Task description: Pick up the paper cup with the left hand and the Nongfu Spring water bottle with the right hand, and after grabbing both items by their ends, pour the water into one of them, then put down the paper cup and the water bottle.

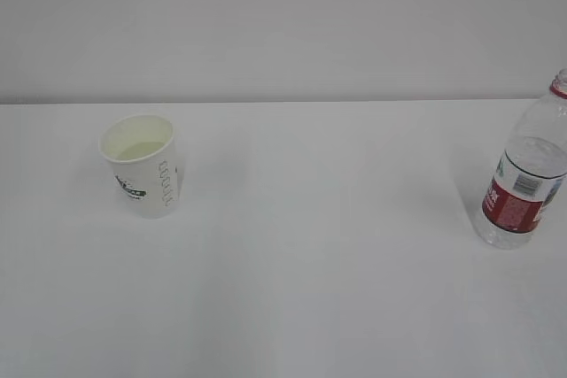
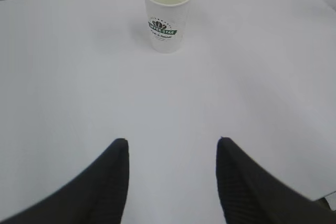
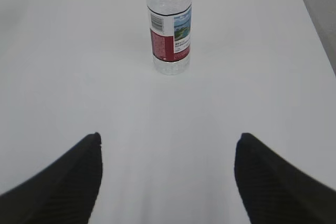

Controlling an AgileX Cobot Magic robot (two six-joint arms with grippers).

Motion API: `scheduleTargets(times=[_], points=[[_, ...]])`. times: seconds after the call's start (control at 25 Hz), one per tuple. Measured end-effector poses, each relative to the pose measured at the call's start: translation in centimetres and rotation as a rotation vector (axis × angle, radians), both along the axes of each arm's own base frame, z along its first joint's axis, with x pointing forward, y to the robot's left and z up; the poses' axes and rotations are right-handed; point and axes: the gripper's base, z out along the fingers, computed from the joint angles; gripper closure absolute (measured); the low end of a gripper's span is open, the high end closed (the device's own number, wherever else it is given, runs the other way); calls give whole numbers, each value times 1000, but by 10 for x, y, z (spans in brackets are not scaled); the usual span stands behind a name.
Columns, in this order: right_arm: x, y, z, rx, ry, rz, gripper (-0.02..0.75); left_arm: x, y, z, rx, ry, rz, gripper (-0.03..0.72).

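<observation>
Paper cup [image 1: 142, 164] stands upright on the white table [image 1: 310, 245], rim up, with a pale pool of water [image 1: 142, 149] in the bottom. Grey lettering and a dark logo show on its side wall. In the left wrist view the cup [image 2: 168, 13] sits well ahead of the left hand [image 2: 173, 156]; nothing touches it.

Nongfu Spring water bottle [image 1: 526, 171] stands upright, well apart from the cup, at the far right edge of the exterior view, clipped by the frame. Red neck ring visible, no cap seen, red-and-white label around the lower body, clear water inside above the label. In the right wrist view the bottle [image 3: 169, 24] is ahead of the right hand [image 3: 168, 153], apart from it, top cut off by the frame.

Left hand: fingers [image 2: 113, 174] spread, bare table between them, grasping nothing.
Right hand: fingers [image 3: 86, 166] spread wider, bare table between them, grasping nothing.

Neither arm shows in the exterior view. Behind the cup, the table's far edge meets a plain pale wall [image 1: 283, 15].
</observation>
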Motion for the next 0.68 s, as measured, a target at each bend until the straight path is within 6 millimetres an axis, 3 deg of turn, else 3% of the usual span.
scheduleTargets(times=[0.68], points=[[1, 0, -1, 1, 0, -1, 146, 0, 0, 0, 0, -1, 0, 298]])
